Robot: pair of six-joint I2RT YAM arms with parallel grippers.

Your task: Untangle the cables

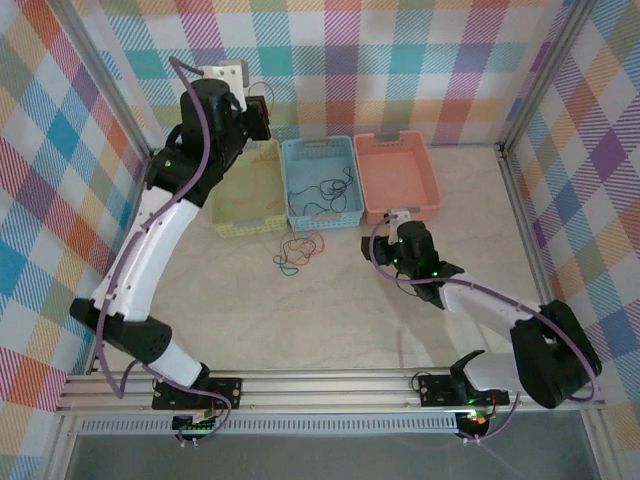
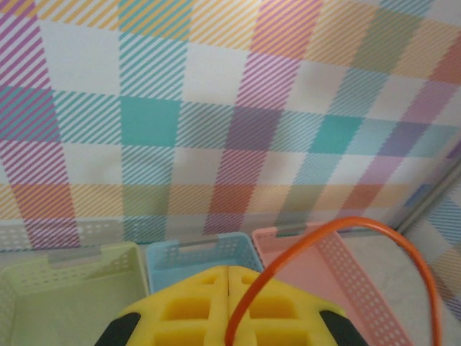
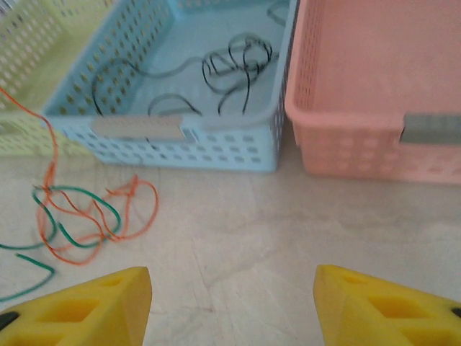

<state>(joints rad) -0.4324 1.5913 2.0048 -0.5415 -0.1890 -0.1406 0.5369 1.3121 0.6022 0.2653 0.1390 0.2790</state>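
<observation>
top external, tangle [image 1: 300, 250]: orange and green cables on the tabletop [image 1: 330, 320], just in front of the blue basket [image 1: 322, 221] at the far edge
top external, black cables [image 1: 330, 187]: inside the blue basket
left wrist, left gripper [image 2: 228, 272]: pinched closed on an orange cable [image 2: 353, 219] arcing up and right
right wrist, right gripper [image 3: 230, 288]: spread wide, holding nothing, near the tangle

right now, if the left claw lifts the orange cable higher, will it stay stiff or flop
Probably springy, not limp: the orange cable holds an arch above the shut left claw. Likely very light, being a thin strand. It may drag the green cable along, since orange and green loops cross on the table.
</observation>
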